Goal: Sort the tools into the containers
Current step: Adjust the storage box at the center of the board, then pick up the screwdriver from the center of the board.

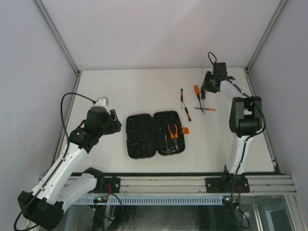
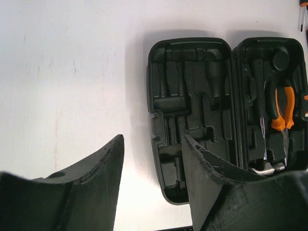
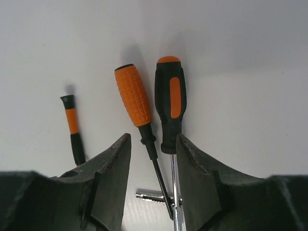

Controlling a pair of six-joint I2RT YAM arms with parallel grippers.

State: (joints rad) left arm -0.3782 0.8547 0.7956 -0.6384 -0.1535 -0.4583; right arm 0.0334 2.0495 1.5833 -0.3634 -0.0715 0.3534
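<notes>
right gripper (image 3: 153, 140) jaws are spread, still above the table near an orange ribbed-handle screwdriver (image 3: 134, 96) and a black-and-orange handled screwdriver (image 3: 169, 110). left gripper (image 2: 153, 138) is spread too, empty, near the open black plastic tool case (image 2: 192, 82). orange-handled pliers (image 2: 281, 108) sit in its right half.

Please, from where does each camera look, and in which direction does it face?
Top external: above and behind the arm bases, facing down at the table; left arm and right arm both show.
Left wrist: on the left arm, facing down past the left gripper at the open case and pliers inside.
Right wrist: on the right arm, facing down past the right gripper at screwdrivers on the table.
Shared: top and left wrist both show case and pliers; top and right wrist, the screwdrivers.
</notes>
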